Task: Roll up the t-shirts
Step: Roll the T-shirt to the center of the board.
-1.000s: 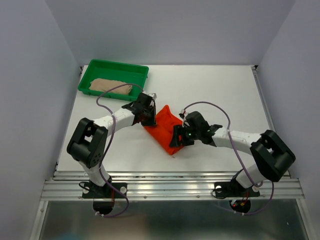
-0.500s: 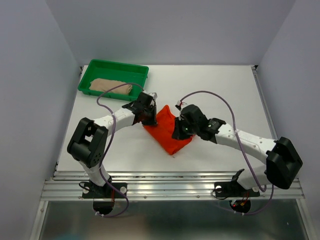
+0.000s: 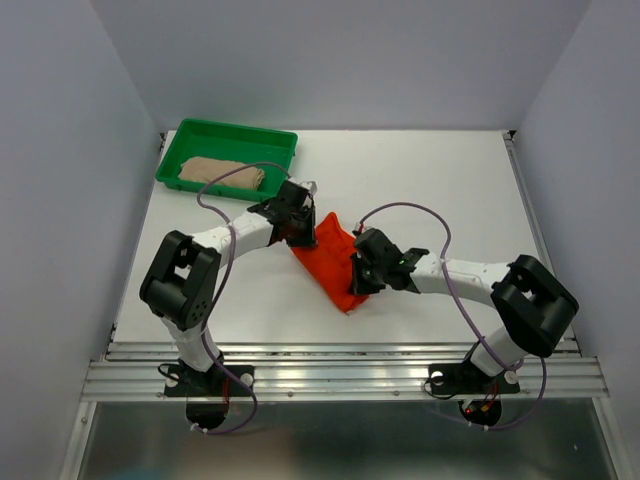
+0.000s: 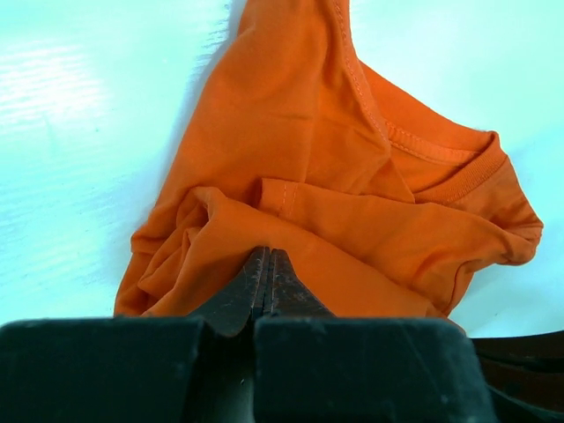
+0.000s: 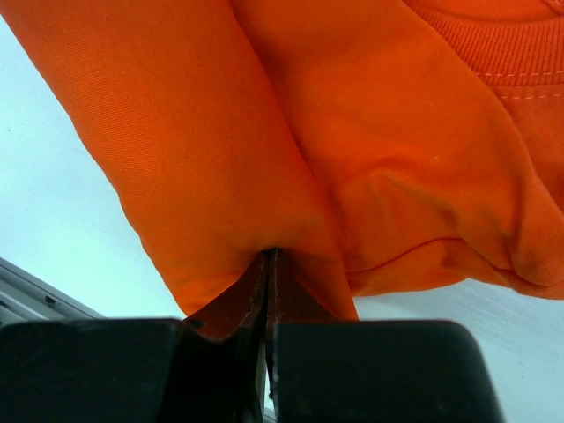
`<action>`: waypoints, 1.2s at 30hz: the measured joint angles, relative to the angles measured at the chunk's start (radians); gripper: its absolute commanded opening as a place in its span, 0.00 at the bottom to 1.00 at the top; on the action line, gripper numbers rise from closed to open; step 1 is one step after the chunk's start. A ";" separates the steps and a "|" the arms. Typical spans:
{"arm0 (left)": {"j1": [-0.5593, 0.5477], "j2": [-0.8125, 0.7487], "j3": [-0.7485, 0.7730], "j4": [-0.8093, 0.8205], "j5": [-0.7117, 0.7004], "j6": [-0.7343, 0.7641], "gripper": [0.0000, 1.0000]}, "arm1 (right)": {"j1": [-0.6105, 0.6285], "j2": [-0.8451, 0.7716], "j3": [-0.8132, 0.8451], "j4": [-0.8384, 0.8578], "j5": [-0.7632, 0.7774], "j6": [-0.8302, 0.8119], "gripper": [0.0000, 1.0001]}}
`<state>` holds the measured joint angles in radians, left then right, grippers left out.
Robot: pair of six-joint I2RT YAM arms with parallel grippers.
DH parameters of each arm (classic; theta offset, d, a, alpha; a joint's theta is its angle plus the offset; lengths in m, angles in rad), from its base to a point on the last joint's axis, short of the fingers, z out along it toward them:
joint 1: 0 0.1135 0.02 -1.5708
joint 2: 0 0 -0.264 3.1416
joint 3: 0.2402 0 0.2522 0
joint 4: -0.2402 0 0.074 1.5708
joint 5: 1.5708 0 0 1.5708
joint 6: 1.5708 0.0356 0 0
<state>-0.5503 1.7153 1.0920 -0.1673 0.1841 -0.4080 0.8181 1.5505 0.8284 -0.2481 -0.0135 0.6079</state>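
The orange-red t-shirt [image 3: 330, 262] lies bunched in a rough diagonal roll in the middle of the table. My left gripper [image 3: 303, 235] is at its upper left end. In the left wrist view the jaws of that gripper [image 4: 267, 256] are pressed together on a fold of the orange cloth [image 4: 352, 176]. My right gripper [image 3: 357, 280] is at the shirt's lower right side. Its jaws [image 5: 269, 256] are closed, and the orange fabric [image 5: 220, 132] puckers into their tips. The beige t-shirt [image 3: 221, 172] lies rolled in the green tray.
The green tray [image 3: 230, 130] stands at the table's back left corner. White table surface [image 3: 450, 180] stretches to the right and behind the shirt. A metal rail [image 3: 340, 365] runs along the near edge, and grey walls close in both sides.
My right gripper has gone from open to shut, pinching the orange shirt's lower right side. The right arm shifted along the shirt. The left gripper has kept its grip, barely moving.
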 measured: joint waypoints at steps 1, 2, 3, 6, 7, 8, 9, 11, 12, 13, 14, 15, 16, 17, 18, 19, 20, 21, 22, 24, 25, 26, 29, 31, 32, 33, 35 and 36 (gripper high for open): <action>0.000 0.009 0.003 0.002 0.000 0.000 0.00 | 0.000 0.000 -0.005 0.010 0.005 0.002 0.01; 0.000 0.014 0.004 0.003 0.000 0.000 0.00 | 0.001 0.000 -0.011 0.021 0.008 0.003 0.01; 0.000 0.019 0.004 0.002 0.000 0.000 0.00 | 0.001 0.000 -0.013 0.026 0.011 0.003 0.01; 0.000 0.023 0.004 0.002 0.000 0.000 0.00 | 0.001 0.000 -0.015 0.033 0.017 0.003 0.01; 0.000 0.023 0.004 0.002 0.000 0.000 0.00 | 0.002 0.000 -0.015 0.033 0.018 0.003 0.01; 0.000 0.023 0.004 0.002 -0.001 0.000 0.00 | 0.003 0.000 -0.015 0.033 0.021 0.002 0.01; 0.000 0.023 0.004 0.002 -0.001 0.000 0.00 | 0.004 0.000 -0.015 0.033 0.024 0.002 0.01; 0.000 0.023 0.003 0.002 -0.007 0.000 0.00 | 0.008 0.000 -0.015 0.034 0.031 0.002 0.01; 0.000 0.023 0.003 0.002 -0.010 0.000 0.00 | 0.009 0.000 -0.015 0.034 0.034 0.002 0.01; 0.000 0.023 0.000 0.004 -0.013 0.000 0.00 | 0.010 0.000 -0.015 0.035 0.037 0.002 0.01; 0.000 0.023 -0.005 0.006 -0.017 0.000 0.00 | 0.011 0.001 -0.016 0.037 0.040 0.002 0.01; 0.000 0.023 -0.010 0.008 -0.023 0.000 0.00 | 0.013 0.002 -0.017 0.040 0.043 0.002 0.01; 0.000 0.023 -0.015 0.011 -0.027 -0.001 0.00 | 0.015 0.002 -0.019 0.045 0.047 0.001 0.01; 0.000 0.023 -0.026 0.020 -0.032 -0.003 0.00 | 0.016 0.002 -0.020 0.048 0.050 0.000 0.01; 0.000 0.024 -0.033 0.027 -0.035 -0.006 0.00 | 0.018 0.003 -0.021 0.051 0.056 -0.002 0.01; 0.000 0.026 -0.037 0.031 -0.038 -0.010 0.00 | 0.021 0.006 -0.023 0.055 0.063 -0.003 0.01; 0.000 0.030 -0.041 0.037 -0.039 -0.015 0.00 | 0.022 0.007 -0.023 0.058 0.068 -0.005 0.01; 0.000 0.033 -0.047 0.050 -0.040 -0.021 0.00 | 0.025 0.009 -0.023 0.062 0.073 -0.009 0.01; 0.000 0.034 -0.051 0.056 -0.040 -0.023 0.00 | 0.026 0.009 -0.023 0.064 0.077 -0.010 0.01; 0.000 0.034 -0.057 0.064 -0.042 -0.029 0.00 | 0.028 0.009 -0.024 0.067 0.084 -0.019 0.01; 0.000 0.034 -0.058 0.067 -0.043 -0.032 0.00 | 0.029 0.008 -0.024 0.066 0.086 -0.025 0.01; 0.000 0.029 -0.058 0.064 -0.047 -0.035 0.00 | 0.029 0.007 -0.024 0.066 0.086 -0.031 0.01; -0.003 0.002 -0.058 0.035 -0.064 -0.036 0.00 | 0.034 -0.007 -0.023 0.055 0.103 -0.068 0.02; -0.004 -0.039 -0.058 -0.001 -0.084 -0.035 0.00 | 0.034 -0.023 -0.020 0.029 0.120 -0.092 0.04; -0.004 -0.058 -0.055 -0.018 -0.094 -0.034 0.00 | 0.034 -0.036 -0.013 0.006 0.133 -0.108 0.06; -0.004 -0.083 -0.046 -0.043 -0.106 -0.034 0.00 | 0.034 -0.046 -0.006 -0.012 0.141 -0.117 0.07; -0.004 -0.131 -0.016 -0.082 -0.129 -0.031 0.00 | 0.034 -0.065 0.022 -0.061 0.159 -0.139 0.10; -0.004 -0.144 -0.006 -0.089 -0.136 -0.028 0.00 | 0.034 -0.072 0.035 -0.074 0.166 -0.146 0.12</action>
<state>-0.5545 1.5715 1.0863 -0.2562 0.0479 -0.4362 0.8524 1.4780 0.8635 -0.3218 0.1524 0.4618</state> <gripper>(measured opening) 0.019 0.087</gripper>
